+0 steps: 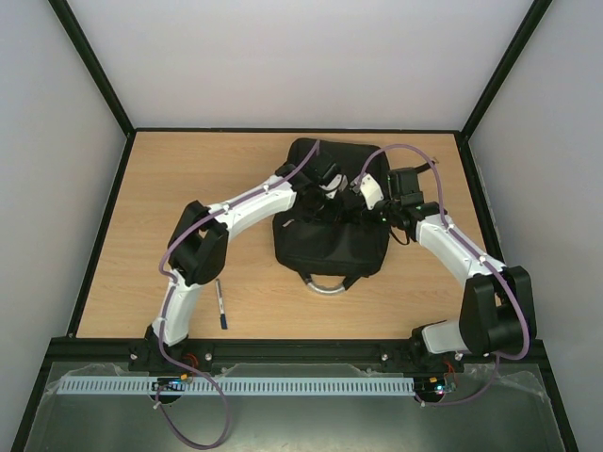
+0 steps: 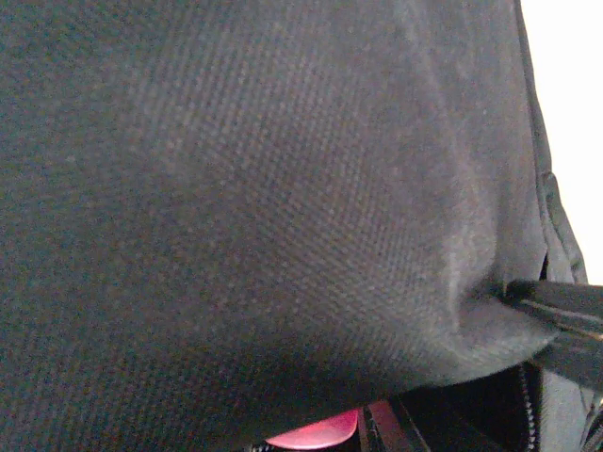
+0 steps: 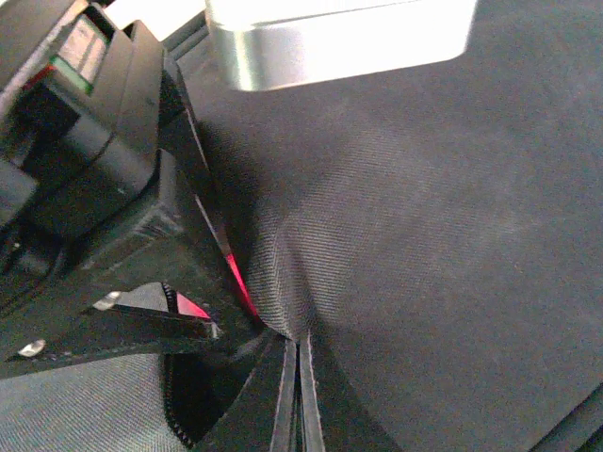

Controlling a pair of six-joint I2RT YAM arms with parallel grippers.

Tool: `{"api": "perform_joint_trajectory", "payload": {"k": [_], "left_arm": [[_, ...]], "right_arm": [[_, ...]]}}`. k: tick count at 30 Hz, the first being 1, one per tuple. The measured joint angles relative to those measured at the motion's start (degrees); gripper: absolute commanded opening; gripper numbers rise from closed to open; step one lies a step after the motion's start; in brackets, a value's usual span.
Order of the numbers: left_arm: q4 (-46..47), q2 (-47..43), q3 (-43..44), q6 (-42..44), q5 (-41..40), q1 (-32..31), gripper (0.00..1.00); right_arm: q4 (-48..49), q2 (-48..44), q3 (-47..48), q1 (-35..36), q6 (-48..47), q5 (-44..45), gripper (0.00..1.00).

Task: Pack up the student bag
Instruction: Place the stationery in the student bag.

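pen [image 1: 222,306] lies on table [image 1: 132,235], lower left, beside left arm [image 1: 193,254] | student bag [image 1: 330,240] flat at frame centre, long axis bottom-to-top, grey loop handle [image 1: 330,285] pointing to lower edge | right gripper [image 3: 297,353] closed together, pinching a fold of bag fabric | left gripper [image 1: 326,192] over bag's upper half, fabric hides jaws, cannot tell grip

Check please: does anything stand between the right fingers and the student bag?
Nothing visible does. The right gripper has its fingers shut directly on a fold of the student bag fabric.
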Motion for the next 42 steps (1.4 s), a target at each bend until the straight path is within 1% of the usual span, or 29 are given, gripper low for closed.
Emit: {"api": "perform_joint_trajectory", "payload": {"k": [3, 8, 11, 14, 17, 20, 22, 25, 34, 42], "left_arm": [[0.1, 1.1, 1.6, 0.2, 0.0, 0.0, 0.39], [1.4, 0.6, 1.0, 0.4, -0.1, -0.2, 0.5], [3.2, -2.1, -2.6, 0.6, -1.1, -0.6, 0.54], [4.4, -6.3, -6.5, 0.6, -2.6, -0.6, 0.54], [5.8, -11.6, -11.2, 0.1, -3.7, -0.6, 0.5], [7.6, -15.3, -14.9, -0.7, -4.5, -0.7, 0.38], [9.0, -16.1, -16.6, -1.1, -4.9, -0.7, 0.31], [10.3, -15.6, -18.1, -1.7, -4.8, -0.7, 0.25], [15.4, -12.0, -18.4, -3.0, -2.5, -1.4, 0.18], [18.5, -6.1, -14.3, -4.0, -3.4, -1.4, 0.14]], "right_arm": [[0.1, 0.0, 0.0, -0.2, 0.0, 0.1, 0.01], [0.0, 0.0, -0.1, -0.1, 0.0, 0.0, 0.01], [0.0, 0.1, -0.1, -0.1, 0.0, -0.5, 0.01], [-0.2, 0.1, -0.2, -0.1, 0.0, -1.1, 0.01], [-0.2, 0.1, -0.2, -0.1, 0.0, -1.4, 0.01], [-0.2, 0.1, -0.2, -0.1, 0.0, -1.5, 0.01], [-0.2, 0.1, -0.2, -0.1, 0.0, -1.5, 0.01], [-0.2, 0.2, -0.2, -0.1, 0.0, -1.5, 0.01], [-0.2, 0.2, -0.2, -0.1, 0.0, -1.5, 0.01], [-0.2, 0.5, -0.2, -0.1, 0.0, -1.4, 0.01]]}}
